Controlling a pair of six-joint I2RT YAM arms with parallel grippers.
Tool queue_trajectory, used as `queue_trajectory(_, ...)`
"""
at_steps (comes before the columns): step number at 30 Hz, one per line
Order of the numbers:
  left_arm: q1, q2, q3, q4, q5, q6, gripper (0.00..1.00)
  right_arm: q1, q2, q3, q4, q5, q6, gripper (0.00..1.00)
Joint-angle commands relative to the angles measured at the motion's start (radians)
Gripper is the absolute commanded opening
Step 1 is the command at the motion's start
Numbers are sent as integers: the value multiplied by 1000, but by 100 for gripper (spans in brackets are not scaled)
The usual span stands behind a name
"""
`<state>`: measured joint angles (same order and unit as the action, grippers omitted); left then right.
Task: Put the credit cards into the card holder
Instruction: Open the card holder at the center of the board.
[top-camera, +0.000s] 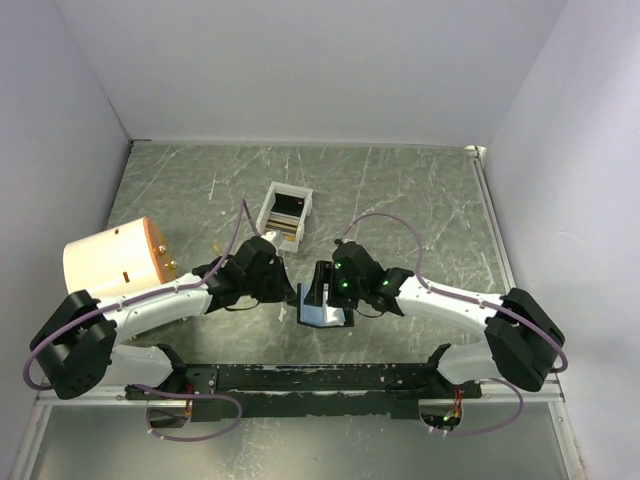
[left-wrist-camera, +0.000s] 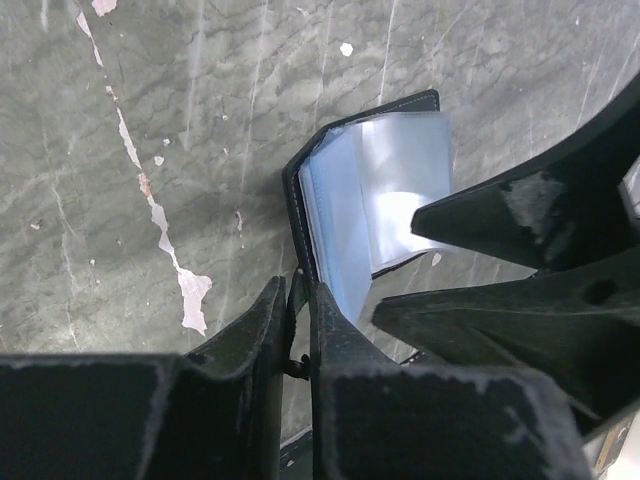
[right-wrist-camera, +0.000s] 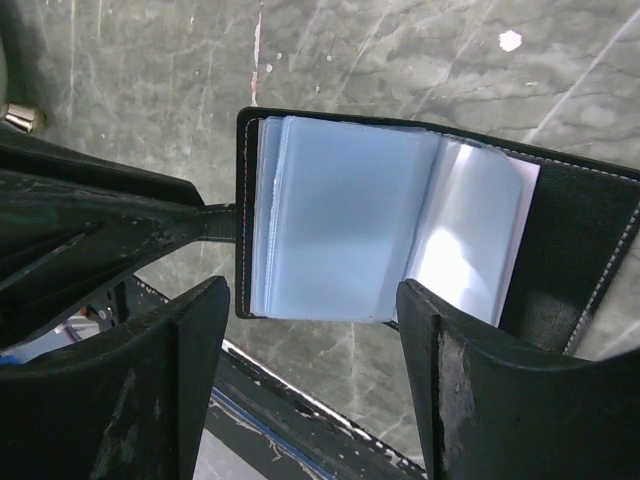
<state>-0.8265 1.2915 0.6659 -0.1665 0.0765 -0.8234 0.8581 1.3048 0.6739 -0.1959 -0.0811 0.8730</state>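
We see the card holder (right-wrist-camera: 350, 230), its stitched black cover and glossy pale-blue sleeves spread open, on the arms' side of the white box (top-camera: 268, 210). The left gripper (left-wrist-camera: 298, 290) pinches its cover edge and the right gripper (right-wrist-camera: 312, 292) gapes astride it.

Nothing readable, whether text, label, brand, number or sign, shows in any of the three views. The card holder (right-wrist-camera: 340, 230) presents only plain pale blue sleeves inside a black stitched cover. Whatever lies in the white box (top-camera: 268, 208) is too small in the overhead view for any print on it to be made out.
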Motion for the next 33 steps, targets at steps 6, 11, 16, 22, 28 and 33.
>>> queue_trajectory(6,-4,-31,-3,23,23,-14,7,22,84,1,85,-25,15,69)
queue_trajectory(11,-4,-41,-1,17,19,-14,7,24,112,-5,89,-17,9,65)
queue_trajectory(16,-5,-54,-2,13,17,-16,7,25,125,-12,88,-1,5,60)
queue_trajectory(22,-4,-49,-1,6,12,-15,7,25,134,-14,78,16,2,57)
queue_trajectory(28,-4,-55,-5,2,4,-15,7,25,110,-8,32,57,-6,55)
queue_trajectory(33,-4,-52,-3,-4,1,-14,7,25,82,13,-59,134,-26,65)
